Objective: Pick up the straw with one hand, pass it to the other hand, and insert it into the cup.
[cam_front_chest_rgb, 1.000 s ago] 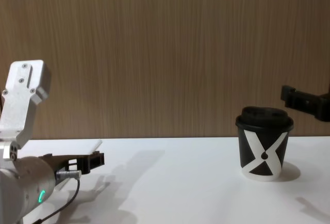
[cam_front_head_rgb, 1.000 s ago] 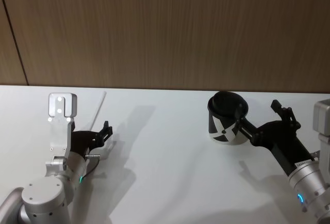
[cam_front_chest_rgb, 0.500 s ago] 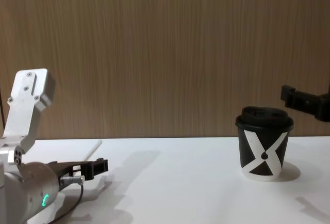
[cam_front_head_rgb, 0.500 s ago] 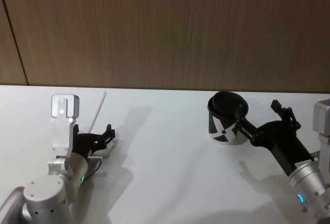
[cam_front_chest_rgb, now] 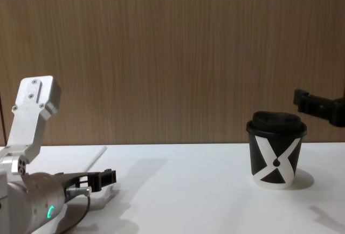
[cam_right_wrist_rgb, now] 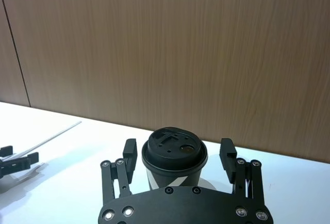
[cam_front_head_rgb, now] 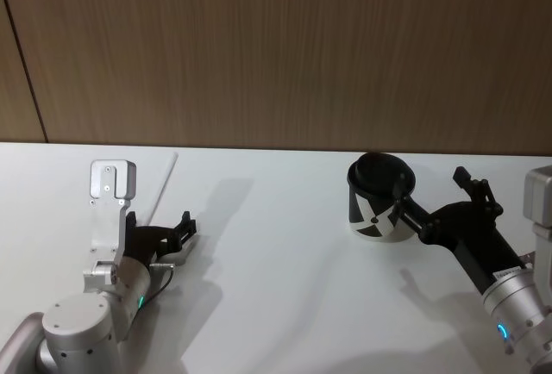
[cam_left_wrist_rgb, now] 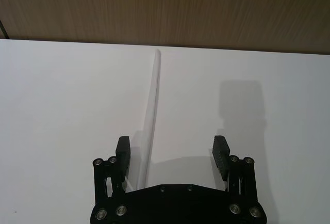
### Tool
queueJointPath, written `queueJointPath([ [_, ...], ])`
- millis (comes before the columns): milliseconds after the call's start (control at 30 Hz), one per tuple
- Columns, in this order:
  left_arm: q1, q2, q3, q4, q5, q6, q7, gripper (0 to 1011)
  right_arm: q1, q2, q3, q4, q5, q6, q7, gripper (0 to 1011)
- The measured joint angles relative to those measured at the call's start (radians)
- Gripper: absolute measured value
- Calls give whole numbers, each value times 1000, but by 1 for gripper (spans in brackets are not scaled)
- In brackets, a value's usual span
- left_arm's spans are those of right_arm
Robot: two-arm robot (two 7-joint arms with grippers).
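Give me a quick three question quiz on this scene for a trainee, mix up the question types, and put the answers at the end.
1. Short answer: which gripper is nearest the cup?
2. True or false: the straw is already standing in the cup.
3. Pick one. The left gripper is: A) shut on the straw, B) open and straddling the straw, C) holding the cup.

Key: 1. The right gripper, open beside the cup. 2. False: the straw lies flat on the white surface. 3. B.
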Motion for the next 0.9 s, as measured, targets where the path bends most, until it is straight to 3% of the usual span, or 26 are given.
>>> queueJointPath([
  [367,3,-7,-5,1,5,3,0,975,0,0,0,0,0,0,0,1001],
  [900,4,-11,-7,1,7,5,0,514,0,0,0,0,0,0,0,1001],
])
